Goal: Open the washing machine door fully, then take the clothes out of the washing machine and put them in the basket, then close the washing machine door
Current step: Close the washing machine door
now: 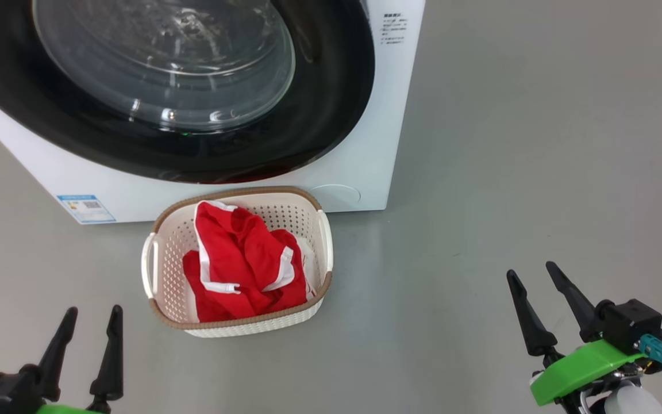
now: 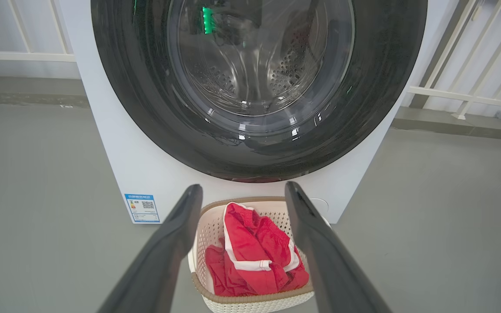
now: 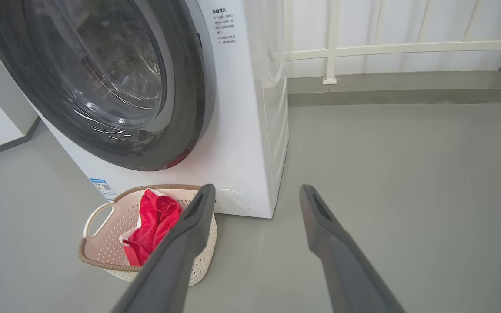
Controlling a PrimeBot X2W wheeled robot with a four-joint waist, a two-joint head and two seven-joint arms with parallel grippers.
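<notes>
2 spread wide and empty: left gripper (image 1: 94,309), right gripper (image 1: 531,269). Red clothes (image 1: 239,259) piled in the basket (image 1: 239,191). Behind it, the washing machine door (image 1: 331,86) shut.

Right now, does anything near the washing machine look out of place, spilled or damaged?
Nothing stands out. The washing machine door looks shut, the red clothes lie crumpled but wholly inside the basket, and the left hand and right hand are open and hold nothing.

Round washing machine door (image 1: 331,86), glossy black rim, clear glass centre; smooth white washing machine (image 1: 371,155); perforated cream plastic basket (image 1: 250,326), woven-look brown rim; red cloth garment (image 1: 239,259); matt grey floor (image 1: 509,172).
</notes>
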